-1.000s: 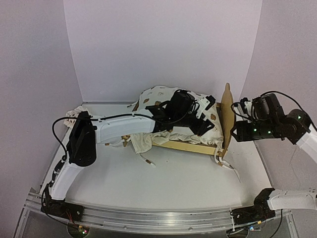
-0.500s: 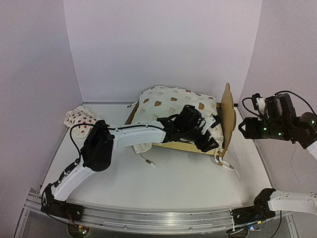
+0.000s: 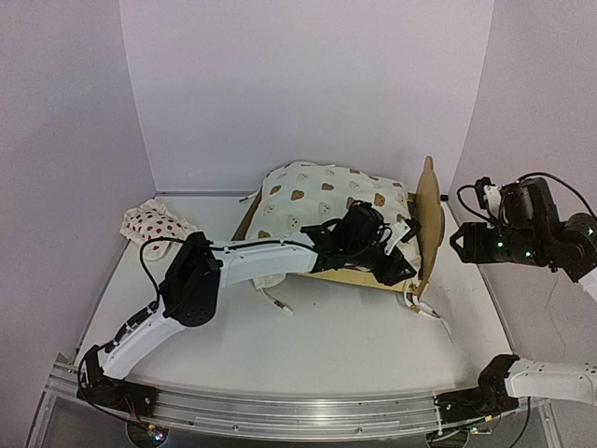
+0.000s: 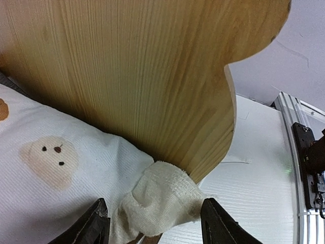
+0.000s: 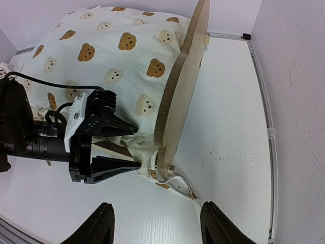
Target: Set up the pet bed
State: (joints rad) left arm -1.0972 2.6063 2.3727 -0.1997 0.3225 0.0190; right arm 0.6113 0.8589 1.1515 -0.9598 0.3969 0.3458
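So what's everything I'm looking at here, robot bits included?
pet bed: one, light plywood, mid-table, headboard on the right
bear-print cushion: one, cream with brown bears, lying in the bed
cushion ties: at least two, cream, trailing onto the table by the bed's near side
strawberry pillow: one, white with red strawberries, far left, apart from the bed
table: one, white
left pincer: one, black, open, at the cushion's corner by the headboard
right pincer: one, black, open, empty, right of the headboard
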